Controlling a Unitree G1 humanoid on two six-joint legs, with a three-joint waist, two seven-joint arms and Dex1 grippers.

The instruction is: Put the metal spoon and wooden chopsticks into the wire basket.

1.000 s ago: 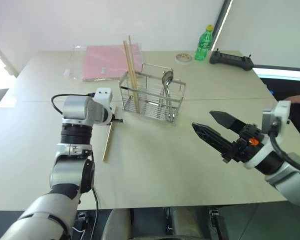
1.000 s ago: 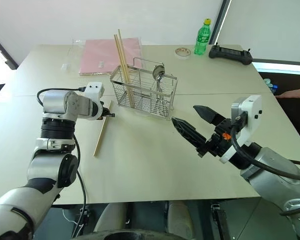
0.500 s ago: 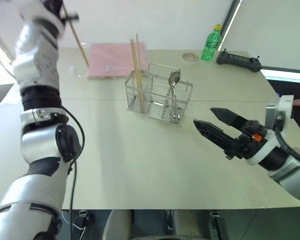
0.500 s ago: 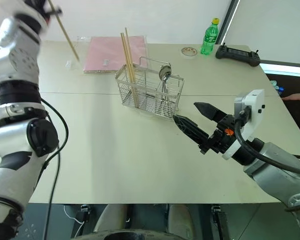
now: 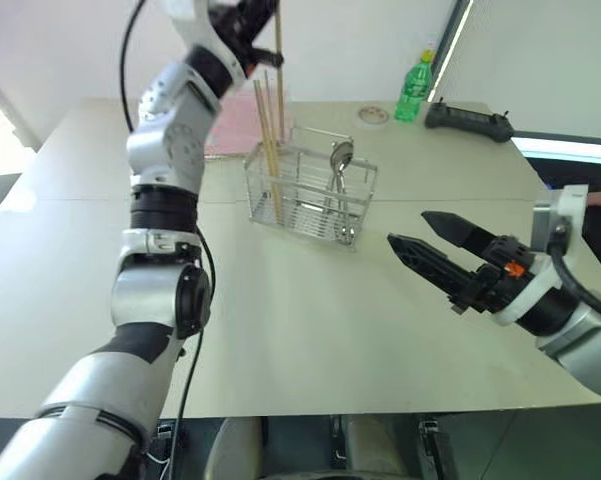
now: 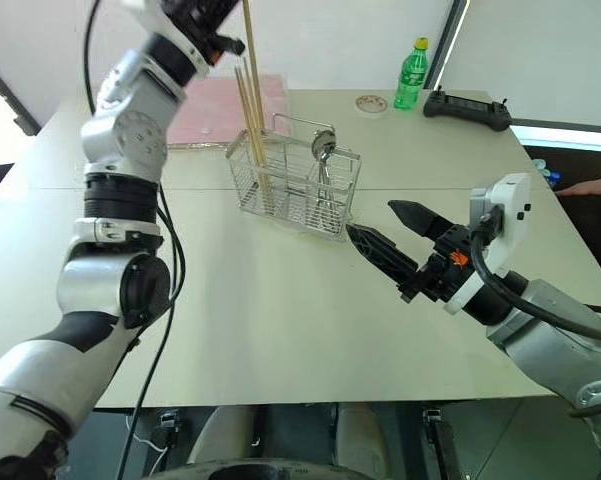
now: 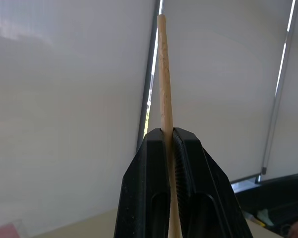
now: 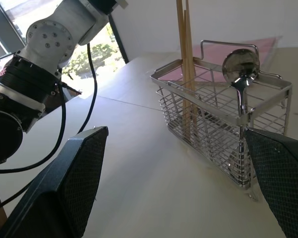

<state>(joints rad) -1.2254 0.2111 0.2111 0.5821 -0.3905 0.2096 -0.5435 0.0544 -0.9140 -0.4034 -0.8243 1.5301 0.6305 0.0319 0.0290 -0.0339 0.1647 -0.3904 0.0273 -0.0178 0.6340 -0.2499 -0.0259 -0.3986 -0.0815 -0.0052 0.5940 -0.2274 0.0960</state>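
The wire basket [image 5: 310,195] stands mid-table. The metal spoon [image 5: 338,157] sits upright in its right part, and two wooden chopsticks [image 5: 265,130] lean in its left part. High above that left end, my left gripper [image 5: 248,20] is shut on another wooden chopstick [image 7: 164,74], held almost upright. I cannot tell whether its lower end is inside the basket. My right gripper [image 5: 408,228] hangs open and empty to the right of the basket, pointing at it; its fingers [image 8: 64,188] frame the basket [image 8: 223,124] and spoon [image 8: 240,64].
A pink folder [image 5: 225,130] lies behind the basket. At the table's far right are a green bottle [image 5: 412,88], a small round dish [image 5: 372,115] and a black controller [image 5: 467,120]. A person's hand [image 6: 595,188] rests at the right edge.
My left arm has swung up from the table with the chopstick and brought it upright over the basket's left end. The right gripper has stayed in place and open.
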